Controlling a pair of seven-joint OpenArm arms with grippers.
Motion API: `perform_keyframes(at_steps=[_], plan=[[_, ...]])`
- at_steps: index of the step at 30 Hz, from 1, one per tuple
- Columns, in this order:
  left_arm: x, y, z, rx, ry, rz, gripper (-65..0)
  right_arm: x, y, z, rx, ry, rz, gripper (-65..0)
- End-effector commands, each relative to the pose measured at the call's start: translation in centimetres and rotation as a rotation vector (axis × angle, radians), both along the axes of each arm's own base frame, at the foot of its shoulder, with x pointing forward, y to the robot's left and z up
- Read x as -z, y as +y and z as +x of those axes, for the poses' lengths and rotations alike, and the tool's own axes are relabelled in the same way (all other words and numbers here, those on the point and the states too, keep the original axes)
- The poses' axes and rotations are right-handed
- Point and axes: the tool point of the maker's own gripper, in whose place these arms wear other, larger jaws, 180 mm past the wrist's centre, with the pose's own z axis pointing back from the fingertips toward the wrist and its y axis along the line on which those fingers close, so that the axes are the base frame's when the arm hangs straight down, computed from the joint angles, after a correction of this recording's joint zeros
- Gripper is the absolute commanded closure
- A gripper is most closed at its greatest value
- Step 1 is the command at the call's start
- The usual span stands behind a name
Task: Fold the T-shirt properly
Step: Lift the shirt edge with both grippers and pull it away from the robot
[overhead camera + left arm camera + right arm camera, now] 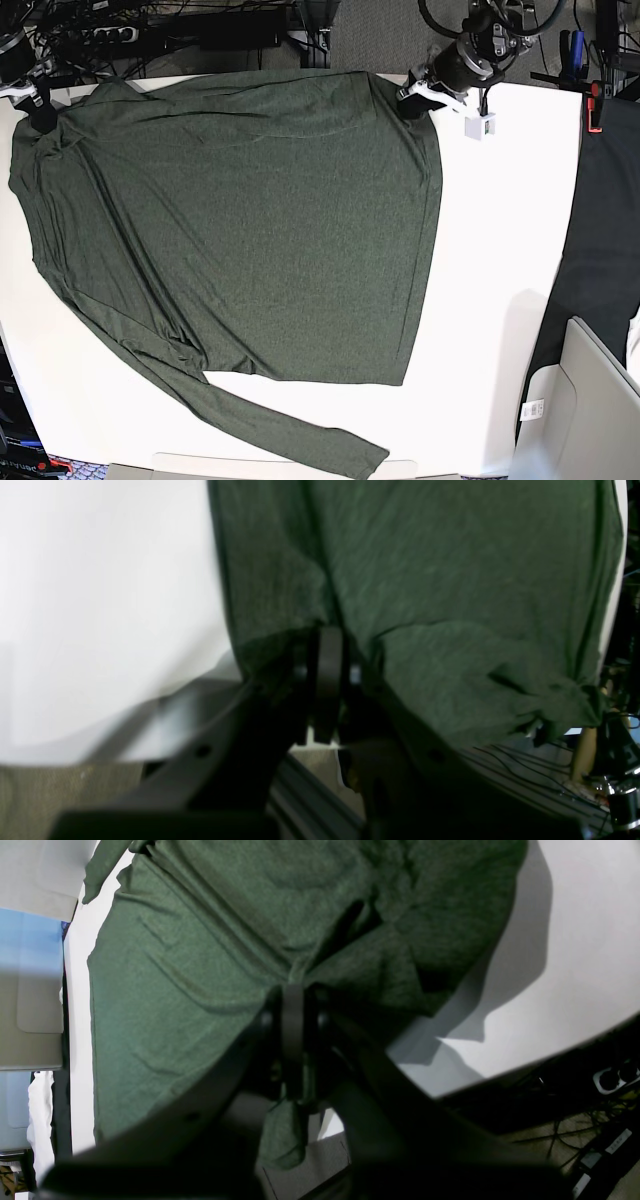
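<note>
The dark olive-green T-shirt (240,230) lies spread flat on the white table (500,250), one long sleeve (300,440) trailing toward the front edge. At its far right corner my left gripper (412,103) is shut on the fabric. The left wrist view shows those jaws (327,640) pressed together with T-shirt (450,580) cloth bunched around them. At the far left corner my right gripper (42,112) pinches the T-shirt too. In the right wrist view the gripper (292,995) has its jaws closed on a fold of the T-shirt (200,965), and a flap hangs below them.
Cables and a power strip (110,33) lie behind the table's far edge. A small white box hangs from the left arm. Dark cloth (600,200) and a grey-white box (590,400) stand off the table's right side.
</note>
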Motion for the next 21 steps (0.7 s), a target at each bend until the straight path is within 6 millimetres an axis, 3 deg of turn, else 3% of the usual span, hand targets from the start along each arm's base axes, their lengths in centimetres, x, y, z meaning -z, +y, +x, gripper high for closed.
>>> perform_keyframes(at_steps=[1, 11, 21], plan=[[-0.7, 0.1, 0.1, -0.002, -0.02, -0.007, -0.1, -1.3, -0.7, 0.4, -0.004, -0.038, -0.031, -0.7], [-2.8, 2.7, 0.1, -0.049, -0.071, 0.051, 0.0, -1.4, -0.6, 0.6, -0.008, -0.04, -0.031, -0.7], [-1.9, 3.8, -2.7, -0.075, -0.006, 0.076, 0.0, -1.4, -0.6, 0.6, -0.009, -0.041, -0.031, -0.7]])
